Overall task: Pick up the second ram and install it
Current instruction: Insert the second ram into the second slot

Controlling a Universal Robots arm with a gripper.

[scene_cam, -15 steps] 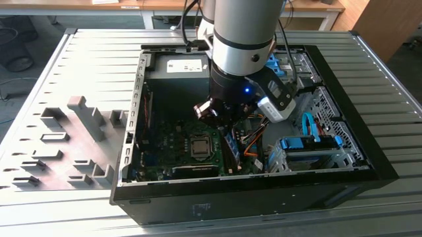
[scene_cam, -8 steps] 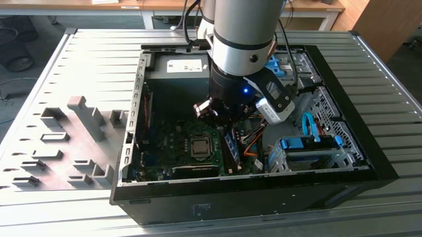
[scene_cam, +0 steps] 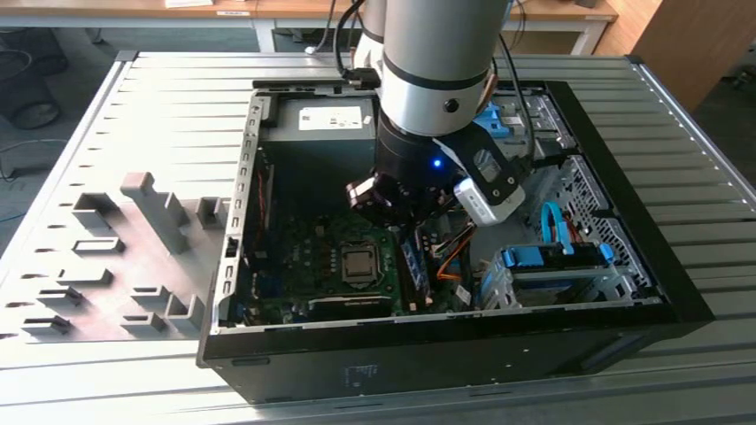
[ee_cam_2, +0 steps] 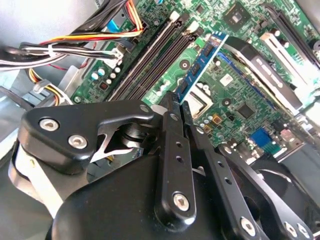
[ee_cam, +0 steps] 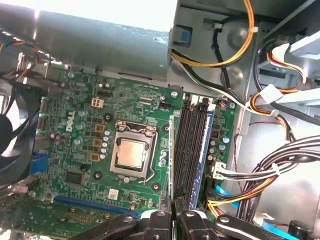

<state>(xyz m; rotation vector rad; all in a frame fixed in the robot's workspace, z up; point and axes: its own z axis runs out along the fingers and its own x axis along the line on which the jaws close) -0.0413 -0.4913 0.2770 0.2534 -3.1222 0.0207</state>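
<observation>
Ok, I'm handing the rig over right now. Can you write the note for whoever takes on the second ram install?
Claw: shut on the memory stick, down inside the open computer case.
Stick: held on edge, running parallel to the black slots, on their side nearest the processor socket.
Done: stick is picked up and at the board.
Left: seating. The views do not show whether its lower edge is in a slot or pressed home, so treat it as not installed.
</observation>
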